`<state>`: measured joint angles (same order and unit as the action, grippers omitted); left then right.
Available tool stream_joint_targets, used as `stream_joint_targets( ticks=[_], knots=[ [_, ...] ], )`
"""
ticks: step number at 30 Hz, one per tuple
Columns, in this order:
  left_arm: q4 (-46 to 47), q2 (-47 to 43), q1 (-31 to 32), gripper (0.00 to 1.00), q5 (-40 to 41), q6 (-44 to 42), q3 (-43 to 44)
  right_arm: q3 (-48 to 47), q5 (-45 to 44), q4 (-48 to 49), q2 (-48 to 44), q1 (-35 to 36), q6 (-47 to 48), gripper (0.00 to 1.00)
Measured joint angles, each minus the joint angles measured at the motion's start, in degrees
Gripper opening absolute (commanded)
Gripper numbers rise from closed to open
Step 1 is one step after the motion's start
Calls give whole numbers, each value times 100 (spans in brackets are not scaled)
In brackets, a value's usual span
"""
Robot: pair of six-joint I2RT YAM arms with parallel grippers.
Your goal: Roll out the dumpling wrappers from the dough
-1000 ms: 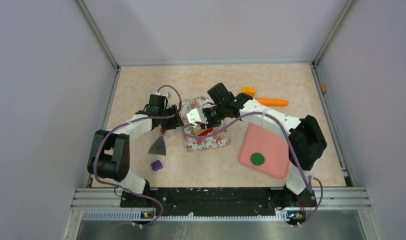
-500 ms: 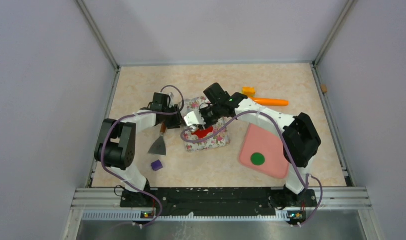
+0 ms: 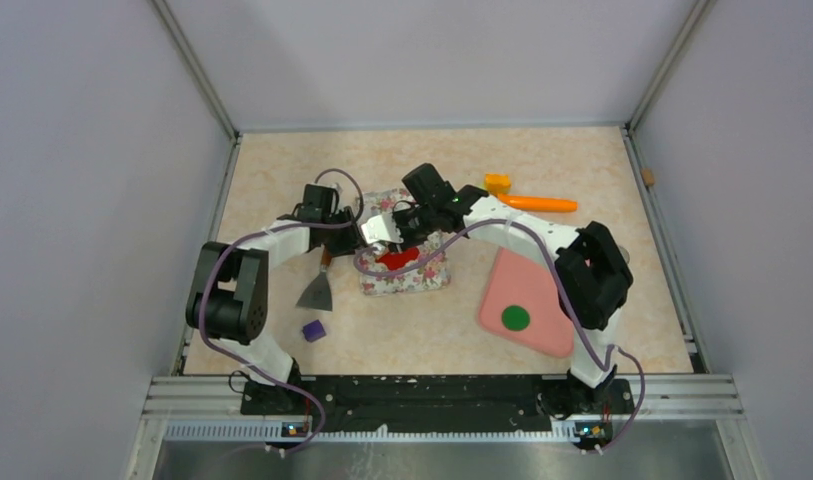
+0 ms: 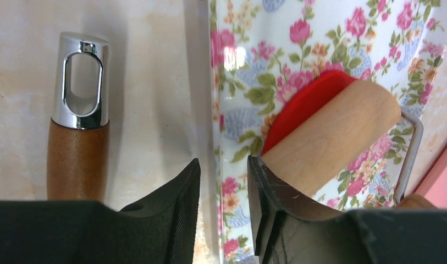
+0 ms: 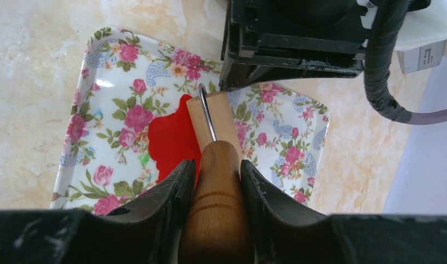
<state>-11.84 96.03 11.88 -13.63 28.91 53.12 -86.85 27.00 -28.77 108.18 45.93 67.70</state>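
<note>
My right gripper (image 5: 215,168) clamps the roller handle (image 5: 215,231); my left gripper (image 4: 221,170) straddles the tray (image 4: 214,99) rim. Roll the red dough (image 5: 169,140) evenly, pressing lightly.

Pretty cramped around the floral tray (image 3: 412,281) from my seat: left gripper (image 4: 222,165) straddles its left rim, right gripper (image 5: 215,165) holds the roller (image 4: 331,135) across the middle. Scraper (image 3: 316,291) and purple block (image 3: 313,329) clutter the left side, pink board (image 3: 542,285) blocks the right. The far table (image 3: 282,170) looks passable.
</note>
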Motion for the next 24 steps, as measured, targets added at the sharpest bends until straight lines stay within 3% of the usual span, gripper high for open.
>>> stream_joint_targets(
  ticks=[9,11,15,18,24],
  knots=[
    [-214,-83,-28,45,153,-7,-13,-260,-168,52,212,0,-26,0],
    [-330,-52,-26,40,221,-48,83,-264,-177,46,212,0,-28,0],
    [-437,302,-26,13,326,-153,509,-282,-208,20,212,2,-48,0],
    [-459,485,-28,3,251,-234,546,-282,-236,26,210,4,-114,0],
    [-68,345,-61,0,57,-282,234,-199,-313,155,170,15,-313,0]
  ],
)
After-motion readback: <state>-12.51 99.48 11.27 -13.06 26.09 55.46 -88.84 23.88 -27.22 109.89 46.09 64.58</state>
